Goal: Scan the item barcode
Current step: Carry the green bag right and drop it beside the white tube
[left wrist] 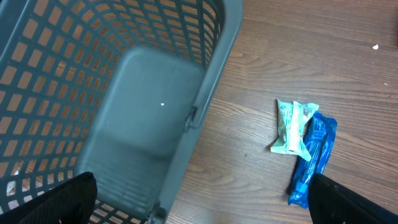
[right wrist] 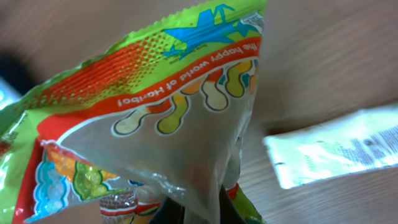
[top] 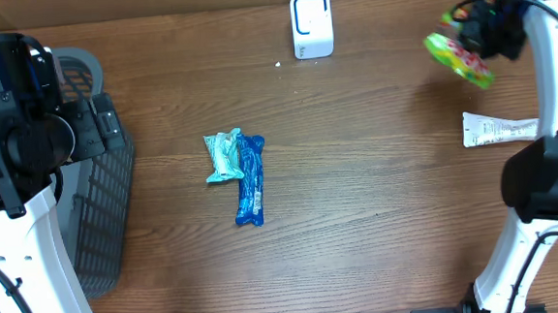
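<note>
The right gripper (top: 478,33) is clamped shut on the gummy bag (top: 459,58), lifted clear of the table at the upper right of the overhead frame; the step in hand looks like setting it down at the right, by the white packet; next, the gripper must open and let the bag go there; I cannot tell which side bears the barcode; the left gripper (left wrist: 202,202) hangs wide and empty over the basket (left wrist: 74,74) at far left.

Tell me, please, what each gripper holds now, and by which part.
The right gripper is shut on the gummy candy bag, pinching it at one edge. The left gripper is open and holds nothing.
</note>
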`<state>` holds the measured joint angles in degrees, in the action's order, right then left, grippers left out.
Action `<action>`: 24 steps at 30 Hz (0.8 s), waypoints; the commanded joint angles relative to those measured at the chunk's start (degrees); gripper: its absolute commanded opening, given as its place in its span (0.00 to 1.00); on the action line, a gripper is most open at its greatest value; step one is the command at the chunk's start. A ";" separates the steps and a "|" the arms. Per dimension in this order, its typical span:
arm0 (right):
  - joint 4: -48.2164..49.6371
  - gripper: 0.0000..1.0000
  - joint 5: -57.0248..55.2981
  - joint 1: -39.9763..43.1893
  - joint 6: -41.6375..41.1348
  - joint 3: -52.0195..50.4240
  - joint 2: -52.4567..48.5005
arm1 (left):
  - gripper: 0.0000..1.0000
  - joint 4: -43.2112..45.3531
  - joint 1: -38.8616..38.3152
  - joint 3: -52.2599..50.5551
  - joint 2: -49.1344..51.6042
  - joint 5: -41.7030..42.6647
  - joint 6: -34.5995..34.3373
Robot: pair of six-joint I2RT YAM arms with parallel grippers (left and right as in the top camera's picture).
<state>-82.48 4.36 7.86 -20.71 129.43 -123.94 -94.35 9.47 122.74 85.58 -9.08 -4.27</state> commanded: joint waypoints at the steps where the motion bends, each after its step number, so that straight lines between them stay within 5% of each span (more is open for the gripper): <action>1: 5.77 0.04 -0.72 3.58 -9.11 -9.16 0.55 | 1.00 0.07 0.24 1.05 0.24 -0.33 0.61; 9: 20.13 0.04 -2.60 7.02 -15.06 -23.58 0.55 | 0.99 0.07 0.26 1.05 0.24 -0.33 0.61; 12: 21.40 0.30 -4.35 7.02 -14.93 -23.89 0.55 | 1.00 0.07 0.26 1.05 0.24 -0.33 0.61; 14: 21.84 0.69 -4.33 7.02 -14.88 -23.89 0.55 | 0.99 0.07 0.24 1.05 0.24 -0.33 0.61; 16: 21.94 0.82 -4.31 7.02 -14.88 -23.87 0.55 | 1.00 0.07 0.26 1.05 0.24 -0.33 0.61; 24: 18.14 0.82 8.09 6.49 -4.04 -19.30 2.54 | 1.00 0.07 0.26 1.07 0.24 -0.33 0.61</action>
<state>-63.72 5.06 14.94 -31.00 105.97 -124.55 -94.35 9.47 122.74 85.58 -9.08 -4.27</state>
